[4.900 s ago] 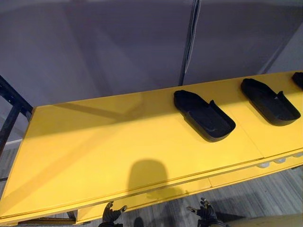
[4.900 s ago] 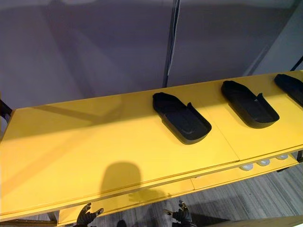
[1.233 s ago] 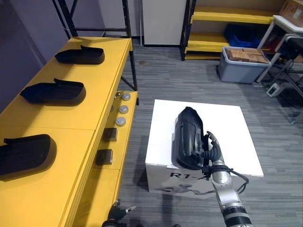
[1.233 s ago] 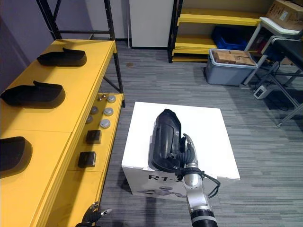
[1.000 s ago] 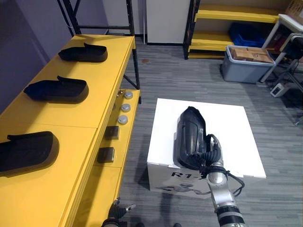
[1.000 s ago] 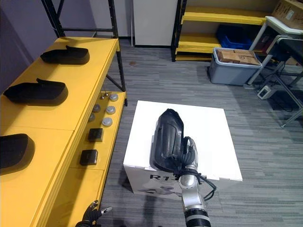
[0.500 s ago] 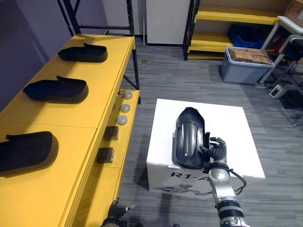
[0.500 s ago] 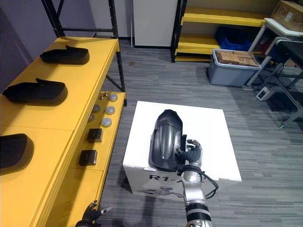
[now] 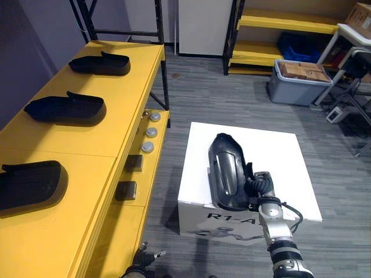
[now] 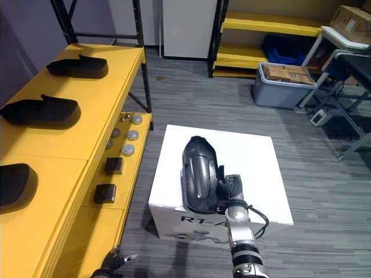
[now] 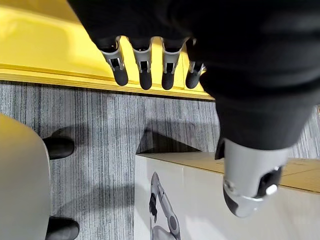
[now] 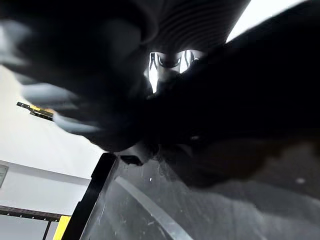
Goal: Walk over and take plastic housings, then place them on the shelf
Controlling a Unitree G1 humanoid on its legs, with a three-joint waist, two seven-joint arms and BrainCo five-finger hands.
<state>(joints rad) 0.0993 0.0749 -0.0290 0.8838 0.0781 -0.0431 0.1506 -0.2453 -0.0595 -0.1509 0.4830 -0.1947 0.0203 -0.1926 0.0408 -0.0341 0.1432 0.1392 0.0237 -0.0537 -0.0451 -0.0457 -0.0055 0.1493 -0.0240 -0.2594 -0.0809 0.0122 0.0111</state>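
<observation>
Grey carpet point(image 9: 232, 98) surrounded the white box point(image 9: 278, 156), and the black plastic housing point(image 9: 225, 174) lay on the box's top. The right hand point(image 9: 261, 187) clamped the housing's right edge. Left of the box, by the yellow shelf point(image 9: 116, 121), the left hand point(image 11: 145, 75) hung with straight fingers.

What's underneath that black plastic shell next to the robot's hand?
A white box: its bare top shows around the black housing. The patch right beneath the housing is covered, and the right hand hides part of its side.
</observation>
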